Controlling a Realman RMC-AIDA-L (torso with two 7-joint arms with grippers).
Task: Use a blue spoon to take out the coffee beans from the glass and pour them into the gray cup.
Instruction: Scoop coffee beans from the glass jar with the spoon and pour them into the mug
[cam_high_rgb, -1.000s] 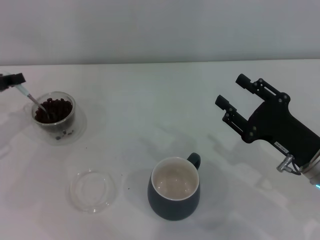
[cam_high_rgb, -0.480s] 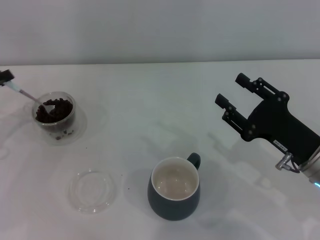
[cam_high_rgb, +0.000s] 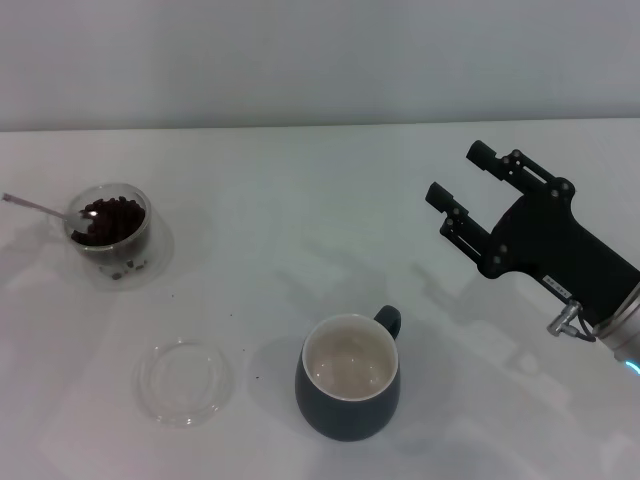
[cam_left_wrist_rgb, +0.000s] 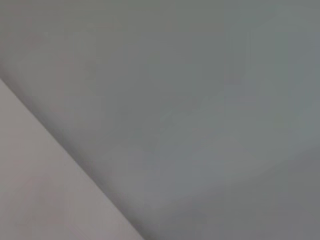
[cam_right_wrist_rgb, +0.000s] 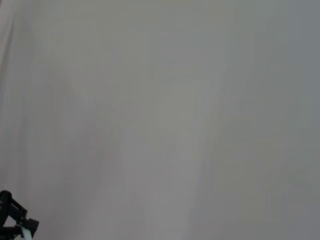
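Note:
The glass (cam_high_rgb: 108, 238) stands at the far left of the table with the heap of dark coffee beans (cam_high_rgb: 112, 219) inside. The blue spoon (cam_high_rgb: 40, 207) has its metal bowl in the beans, and its thin stem runs out past the left edge of the head view, so the handle is hidden there. My left gripper (cam_right_wrist_rgb: 14, 219) is outside the head view. It shows only far off in the right wrist view, as a small black shape with a pale handle end in it. The gray cup (cam_high_rgb: 350, 392) stands near the front middle with nothing inside. My right gripper (cam_high_rgb: 458, 176) hovers open at the right, apart from everything.
A flat clear glass dish (cam_high_rgb: 185, 382) lies to the left of the cup. A few dark specks (cam_high_rgb: 257, 378) dot the white table (cam_high_rgb: 300, 220). The left wrist view shows only blank grey surface.
The left gripper has slid left out of the head view, drawing the spoon's stem flatter and farther left while its bowl stays in the beans. The right gripper shifted slightly.

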